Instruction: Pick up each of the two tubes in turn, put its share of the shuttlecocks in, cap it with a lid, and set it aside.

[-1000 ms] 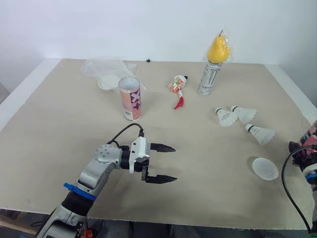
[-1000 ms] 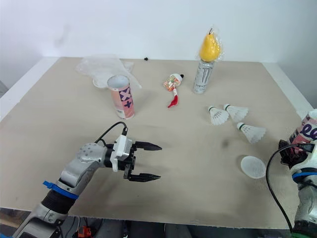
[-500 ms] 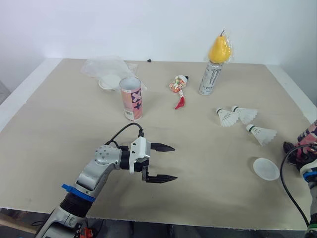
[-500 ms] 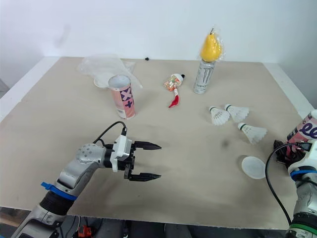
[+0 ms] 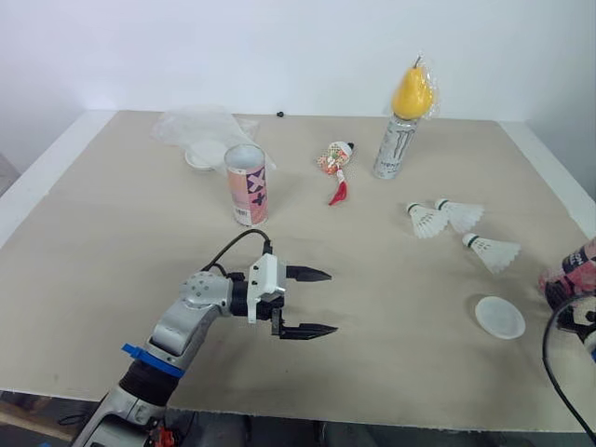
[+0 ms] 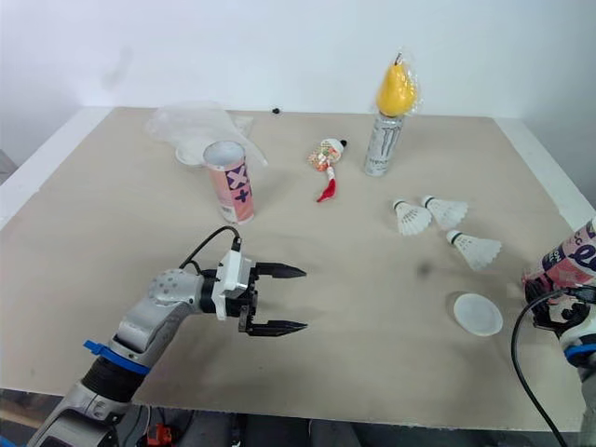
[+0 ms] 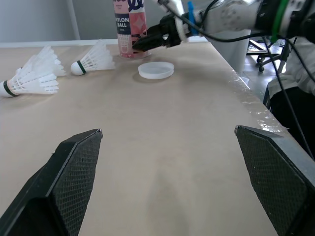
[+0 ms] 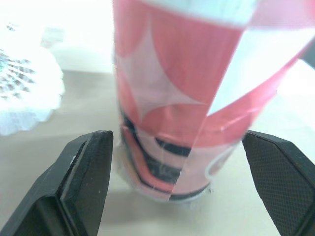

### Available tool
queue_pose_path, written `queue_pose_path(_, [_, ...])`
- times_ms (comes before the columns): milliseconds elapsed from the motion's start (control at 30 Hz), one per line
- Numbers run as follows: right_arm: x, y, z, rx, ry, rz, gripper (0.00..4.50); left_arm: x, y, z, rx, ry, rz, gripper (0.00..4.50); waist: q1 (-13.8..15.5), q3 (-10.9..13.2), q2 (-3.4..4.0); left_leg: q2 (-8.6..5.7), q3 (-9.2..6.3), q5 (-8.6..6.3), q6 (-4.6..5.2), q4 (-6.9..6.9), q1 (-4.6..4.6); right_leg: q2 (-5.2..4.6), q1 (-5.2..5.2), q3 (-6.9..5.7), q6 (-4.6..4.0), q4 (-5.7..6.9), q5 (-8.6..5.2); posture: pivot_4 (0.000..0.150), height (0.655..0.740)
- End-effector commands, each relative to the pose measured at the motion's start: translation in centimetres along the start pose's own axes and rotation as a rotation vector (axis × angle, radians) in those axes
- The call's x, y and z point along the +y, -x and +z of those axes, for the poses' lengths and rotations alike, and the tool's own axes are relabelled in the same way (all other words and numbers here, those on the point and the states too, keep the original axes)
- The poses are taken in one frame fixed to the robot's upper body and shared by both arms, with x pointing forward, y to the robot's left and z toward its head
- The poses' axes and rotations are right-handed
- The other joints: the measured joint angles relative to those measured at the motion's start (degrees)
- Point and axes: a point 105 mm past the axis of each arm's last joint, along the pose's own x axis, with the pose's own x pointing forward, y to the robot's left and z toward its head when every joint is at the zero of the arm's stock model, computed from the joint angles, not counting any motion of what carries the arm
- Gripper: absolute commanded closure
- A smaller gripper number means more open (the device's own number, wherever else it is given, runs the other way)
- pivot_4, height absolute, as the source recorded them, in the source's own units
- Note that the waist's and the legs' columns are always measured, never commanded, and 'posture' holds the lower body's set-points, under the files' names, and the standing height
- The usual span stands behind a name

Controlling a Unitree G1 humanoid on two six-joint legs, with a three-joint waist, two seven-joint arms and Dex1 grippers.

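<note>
An open pink tube (image 5: 247,184) stands upright at mid-left of the table. A second pink tube (image 5: 570,268) stands at the table's right edge, between the wide-apart fingers of my open right gripper (image 8: 177,142); gaps show on both sides of it. Three white shuttlecocks (image 5: 426,220) (image 5: 459,213) (image 5: 492,251) lie on the right. A white lid (image 5: 499,317) lies near the right tube. Another lid (image 5: 205,154) rests by the plastic bag. My left gripper (image 5: 331,301) hovers open over the front middle, holding nothing.
A drink can (image 5: 393,149) with a yellow pear (image 5: 412,91) on top stands at the back. A small patterned ornament with a red tassel lies beside it. A crumpled clear bag (image 5: 200,126) sits at the back left.
My right arm has shifted a little at the table's right edge, and the pink tube there sits slightly lower in view. My left gripper has edged a little to the right, still open.
</note>
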Motion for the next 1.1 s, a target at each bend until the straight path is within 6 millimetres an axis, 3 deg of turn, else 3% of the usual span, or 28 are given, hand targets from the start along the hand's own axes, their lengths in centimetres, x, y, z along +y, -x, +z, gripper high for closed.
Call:
queue_pose_path(33, [-0.6, 1.6, 2.3, -0.066, 0.020, -0.027, 0.06, 0.3, -0.1, 0.7, -0.011, -0.047, -0.007, 0.00, 0.01, 0.00, 0.00, 0.00, 0.01, 0.00, 0.00, 0.00, -0.01, -0.01, -0.01, 0.02, 0.00, 0.00, 0.00, 0.150, 0.7400])
queue_pose_path(167, [-0.3, 3.7, 3.1, -0.056, 0.064, 0.010, 0.06, 0.6, 0.0, 0.7, -0.008, -0.053, 0.008, 0.00, 0.03, 0.00, 0.00, -0.02, 0.02, 0.00, 0.00, -0.01, -0.05, -0.03, -0.04, 0.03, 0.01, -0.01, -0.03, 0.150, 0.7400])
queue_pose_path(333, [1.8, 7.2, 4.5, -0.056, 0.140, 0.231, 0.06, 1.9, 0.4, 0.4, -0.005, -0.057, 0.099, 0.00, 0.07, -0.01, 0.01, 0.00, -0.07, -0.01, 0.00, -0.03, -0.06, 0.01, -0.03, -0.02, -0.23, -0.01, -0.20, 0.150, 0.7400])
queue_pose_path(500, [5.9, 9.7, 4.6, -0.046, 0.242, 0.513, 0.06, 2.5, 0.8, 0.2, 0.008, -0.054, 0.153, 0.00, -0.09, 0.05, -0.13, 0.02, -0.07, -0.01, 0.00, -0.03, -0.04, 0.04, -0.02, 0.00, -0.26, -0.01, -0.24, 0.150, 0.7400])
queue_pose_path(567, [9.6, 10.2, 4.3, -0.051, 0.268, 0.680, 0.06, 2.5, 1.1, 0.0, 0.020, -0.059, 0.175, 0.00, -0.17, 0.08, -0.19, 0.03, -0.03, -0.01, -0.01, 0.01, -0.03, 0.02, -0.02, 0.02, -0.26, -0.01, -0.21, 0.150, 0.7400])
queue_pose_path(667, [14.5, 9.8, 4.5, -0.126, 0.301, 0.893, 0.06, 3.0, 1.4, 0.0, 0.028, -0.067, 0.228, 0.00, -0.22, 0.11, -0.26, 0.05, -0.01, -0.01, -0.01, 0.02, 0.00, 0.02, -0.03, 0.01, -0.31, -0.01, -0.16, 0.150, 0.7400])
queue_pose_path(800, [18.1, 8.6, 5.3, -0.231, 0.339, 1.046, 0.06, 3.7, 1.8, 0.1, 0.030, -0.078, 0.305, 0.00, 0.04, 0.14, -0.32, -0.02, 0.02, 0.04, 0.01, 0.07, -0.03, -0.04, -0.05, 0.04, -0.27, -0.01, -0.07, 0.150, 0.7400])
queue_pose_path(867, [20.4, 6.9, 6.0, -0.293, 0.321, 1.147, 0.06, 4.2, 2.4, 0.1, 0.032, -0.081, 0.385, 0.00, -0.05, 0.23, -0.46, 0.00, 0.01, 0.05, 0.01, 0.09, -0.03, -0.03, -0.02, 0.03, -0.25, -0.03, -0.05, 0.150, 0.7400])
queue_pose_path(1100, [24.0, 2.8, 7.2, -0.361, 0.322, 1.298, 0.06, 4.9, 3.9, -0.1, 0.032, -0.072, 0.573, 0.00, 0.90, 0.32, -0.58, -0.04, -0.23, 0.06, 0.01, 0.05, -0.15, 0.01, 0.02, -0.14, -0.05, -0.04, 0.04, 0.150, 0.7400])
